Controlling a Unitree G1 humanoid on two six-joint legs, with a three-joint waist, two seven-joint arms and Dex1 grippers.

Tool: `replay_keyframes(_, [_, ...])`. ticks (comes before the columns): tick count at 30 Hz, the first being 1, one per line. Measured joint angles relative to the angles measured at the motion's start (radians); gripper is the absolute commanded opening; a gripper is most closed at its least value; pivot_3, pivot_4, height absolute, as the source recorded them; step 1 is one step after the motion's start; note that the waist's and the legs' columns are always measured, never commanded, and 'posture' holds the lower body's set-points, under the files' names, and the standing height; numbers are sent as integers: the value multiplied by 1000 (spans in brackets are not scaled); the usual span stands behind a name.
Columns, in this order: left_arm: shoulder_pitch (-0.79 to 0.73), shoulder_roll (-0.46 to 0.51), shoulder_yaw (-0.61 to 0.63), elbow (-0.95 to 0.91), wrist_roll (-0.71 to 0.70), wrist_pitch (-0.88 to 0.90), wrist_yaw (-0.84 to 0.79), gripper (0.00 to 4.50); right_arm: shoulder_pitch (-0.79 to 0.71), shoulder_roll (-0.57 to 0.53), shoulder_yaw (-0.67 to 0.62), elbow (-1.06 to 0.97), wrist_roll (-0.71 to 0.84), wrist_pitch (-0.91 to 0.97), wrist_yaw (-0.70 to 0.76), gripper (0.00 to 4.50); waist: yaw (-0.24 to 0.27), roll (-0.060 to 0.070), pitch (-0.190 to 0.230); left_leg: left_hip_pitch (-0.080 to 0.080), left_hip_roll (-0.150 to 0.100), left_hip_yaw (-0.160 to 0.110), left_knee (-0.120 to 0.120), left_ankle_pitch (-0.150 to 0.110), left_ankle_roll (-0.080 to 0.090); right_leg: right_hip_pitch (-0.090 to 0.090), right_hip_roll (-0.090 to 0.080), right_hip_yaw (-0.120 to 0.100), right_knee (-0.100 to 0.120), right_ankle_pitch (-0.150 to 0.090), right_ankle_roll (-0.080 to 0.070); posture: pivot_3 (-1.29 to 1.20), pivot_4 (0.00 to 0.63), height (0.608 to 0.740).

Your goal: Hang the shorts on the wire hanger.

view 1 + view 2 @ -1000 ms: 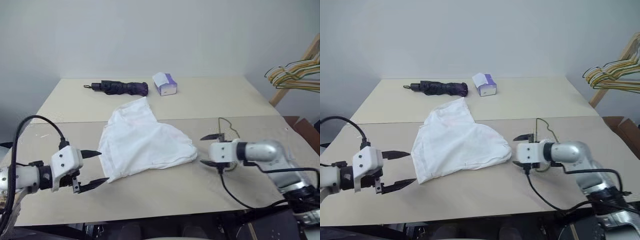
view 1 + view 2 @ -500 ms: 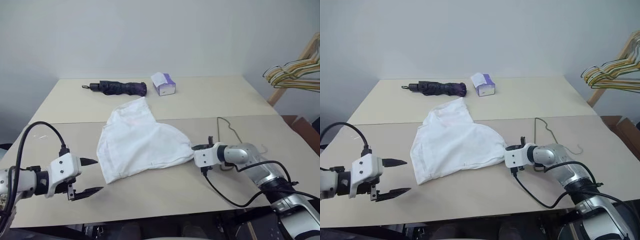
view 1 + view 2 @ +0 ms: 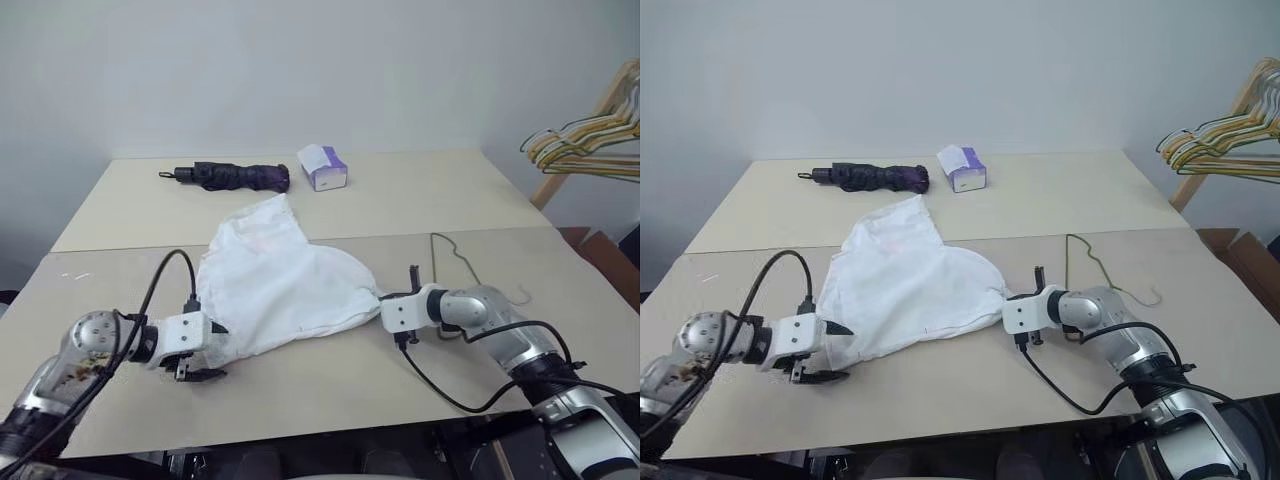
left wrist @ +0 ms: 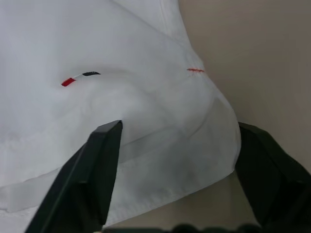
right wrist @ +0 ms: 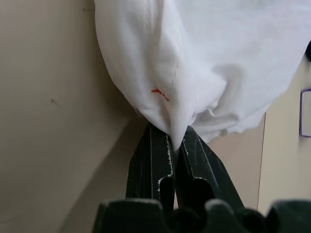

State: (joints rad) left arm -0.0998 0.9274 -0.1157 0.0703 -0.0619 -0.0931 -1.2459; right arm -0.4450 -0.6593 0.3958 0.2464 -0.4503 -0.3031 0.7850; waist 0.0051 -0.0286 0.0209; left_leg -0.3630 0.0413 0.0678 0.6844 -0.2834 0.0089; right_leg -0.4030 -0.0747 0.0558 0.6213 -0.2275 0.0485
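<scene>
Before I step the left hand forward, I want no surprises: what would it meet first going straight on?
The shorts: their corner already lies between the open fingers of the left hand.

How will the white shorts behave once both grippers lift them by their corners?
Probably floppy: the shorts lie creased, bunching where the right gripper pinches them. Likely light, thin cloth that sags between grips. The left gripper, open around a corner, may catch one layer.

Silver metal arms end in white wrist blocks with black two-finger grippers; black cables loop off each.
</scene>
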Motion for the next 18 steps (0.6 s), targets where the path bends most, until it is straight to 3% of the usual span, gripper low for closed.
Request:
replay_keyframes(8, [-26, -20, -7, 96, 14, -82, 22, 15, 38, -4, -5, -71, 0, 54, 4, 0, -5, 0, 0, 2, 0, 0, 0, 0, 0, 0, 0, 1, 4, -2, -1, 36, 0, 740])
replay_keyframes(14, [61, -10, 33, 21, -9, -65, 60, 15, 132, -24, -20, -249, 8, 151, 55, 0, -6, 0, 0, 1, 1, 0, 0, 0, 0, -1, 0, 1, 5, -3, -1, 57, 0, 740])
replay_keyframes(18, [281, 119, 155, -173, -46, -1, 23, 15, 230, -105, -46, -458, 82, 223, 155, 0, -15, 0, 0, -1, 2, 0, 0, -1, 0, -4, 0, 0, 5, -4, -1, 60, 0, 740])
